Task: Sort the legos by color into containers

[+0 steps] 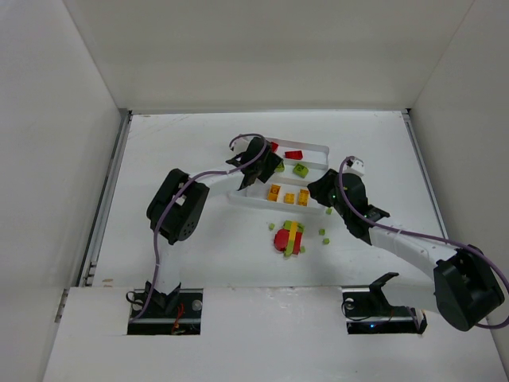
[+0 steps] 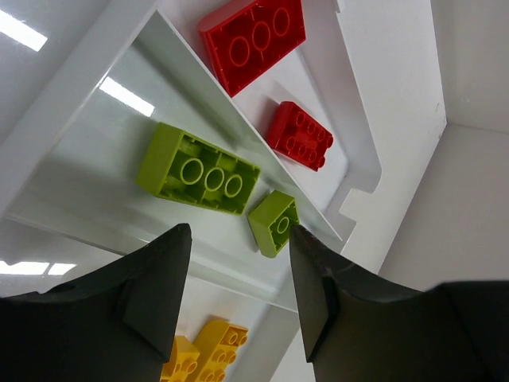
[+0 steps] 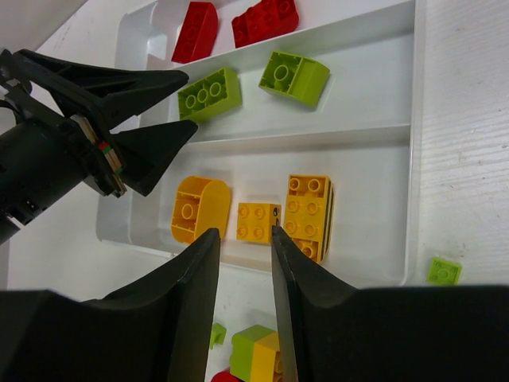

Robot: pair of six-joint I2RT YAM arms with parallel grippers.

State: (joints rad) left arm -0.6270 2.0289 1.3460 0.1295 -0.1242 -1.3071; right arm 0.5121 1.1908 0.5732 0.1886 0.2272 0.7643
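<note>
The white tray [image 1: 318, 146] lies at the table's middle back. Its far slot holds two red bricks [image 1: 294, 154], its middle slot lime green bricks [image 1: 300, 169], its near slot three yellow bricks [image 1: 289, 198]. My left gripper [image 1: 266, 165] is open and empty above the green slot; its view shows a long green brick [image 2: 199, 169] and a small one [image 2: 274, 223] ahead of the gripper [image 2: 238, 239]. My right gripper [image 3: 242, 232] is open and empty over the tray's right end by a long yellow brick [image 3: 258, 221]. A red, green and yellow clump [image 1: 290, 237] lies on the table.
Small lime green pieces [image 1: 324, 232] lie loose on the table around the clump and near the tray's right end [image 3: 444, 270]. The left gripper's black fingers [image 3: 119, 127] reach over the tray's left part in the right wrist view. White walls enclose the table.
</note>
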